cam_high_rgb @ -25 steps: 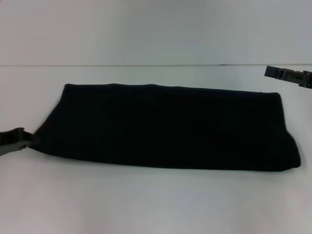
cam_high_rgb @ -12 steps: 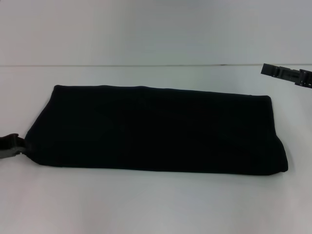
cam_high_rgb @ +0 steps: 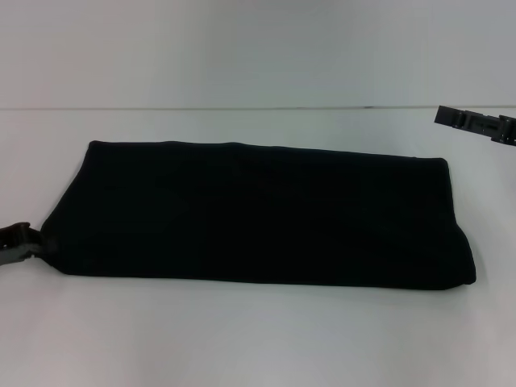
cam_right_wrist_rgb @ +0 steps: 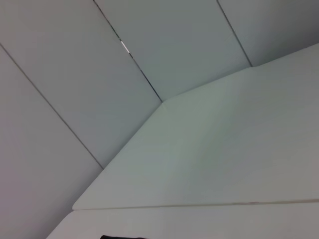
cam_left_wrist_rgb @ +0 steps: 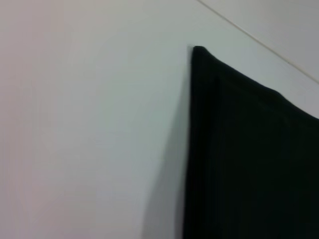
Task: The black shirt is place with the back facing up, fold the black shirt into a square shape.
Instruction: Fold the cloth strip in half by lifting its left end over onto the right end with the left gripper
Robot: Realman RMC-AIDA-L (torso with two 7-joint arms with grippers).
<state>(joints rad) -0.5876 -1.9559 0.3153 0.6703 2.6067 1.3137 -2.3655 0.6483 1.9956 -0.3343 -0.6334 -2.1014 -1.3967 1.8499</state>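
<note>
The left hand [cam_high_rgb: 18, 244] is cut off by the head view's left edge; only a dark stub shows at the near left corner of the black shirt [cam_high_rgb: 258, 214], and it is gripping the cloth. The right hand [cam_high_rgb: 476, 124] runs out of the same view's right edge, so only its tip shows. The shirt's layers and folds merge into one dark mass, with no lettering or seams to make out. In the left wrist view the shirt [cam_left_wrist_rgb: 249, 159] is cropped on two sides, and that arm's own hand is out of view. In the right wrist view only a dark sliver [cam_right_wrist_rgb: 122, 237] shows at the picture's edge, too little to identify.
</note>
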